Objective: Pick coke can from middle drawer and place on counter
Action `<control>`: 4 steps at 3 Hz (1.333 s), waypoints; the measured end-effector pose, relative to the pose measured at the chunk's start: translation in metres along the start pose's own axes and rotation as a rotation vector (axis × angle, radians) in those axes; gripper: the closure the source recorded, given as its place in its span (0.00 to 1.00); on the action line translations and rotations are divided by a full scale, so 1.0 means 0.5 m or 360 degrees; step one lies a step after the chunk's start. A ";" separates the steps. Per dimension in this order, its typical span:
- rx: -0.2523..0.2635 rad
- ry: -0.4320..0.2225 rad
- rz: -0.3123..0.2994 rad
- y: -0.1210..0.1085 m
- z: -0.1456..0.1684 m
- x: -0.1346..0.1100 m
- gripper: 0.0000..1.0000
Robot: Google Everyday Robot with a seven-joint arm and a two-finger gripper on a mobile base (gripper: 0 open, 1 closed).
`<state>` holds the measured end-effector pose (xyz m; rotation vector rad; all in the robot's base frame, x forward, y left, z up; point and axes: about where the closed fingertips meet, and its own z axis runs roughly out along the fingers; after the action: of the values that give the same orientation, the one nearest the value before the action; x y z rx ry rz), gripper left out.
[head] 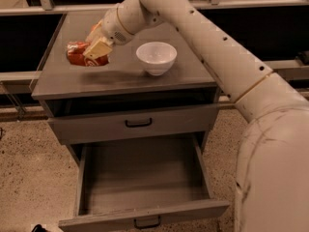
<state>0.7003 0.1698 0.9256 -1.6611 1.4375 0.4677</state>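
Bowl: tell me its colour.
White, plain, seen in the camera view. The bowl sits beside the gripper, which is opening around the coke can over the counter.

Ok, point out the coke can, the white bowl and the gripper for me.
coke can [76, 55]: camera view, on its red side.
white bowl [156, 65]: camera view, on its outer wall.
gripper [91, 50]: camera view, between the fingertips, opening around the coke can at the back left of the counter [120, 79].
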 end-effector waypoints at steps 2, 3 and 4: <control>0.0057 0.0124 0.0166 0.011 0.119 0.027 0.20; 0.0055 0.0126 0.0174 0.013 0.122 0.029 0.00; 0.0055 0.0126 0.0174 0.013 0.122 0.029 0.00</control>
<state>0.7132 0.2098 0.8788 -1.5949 1.5922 0.4397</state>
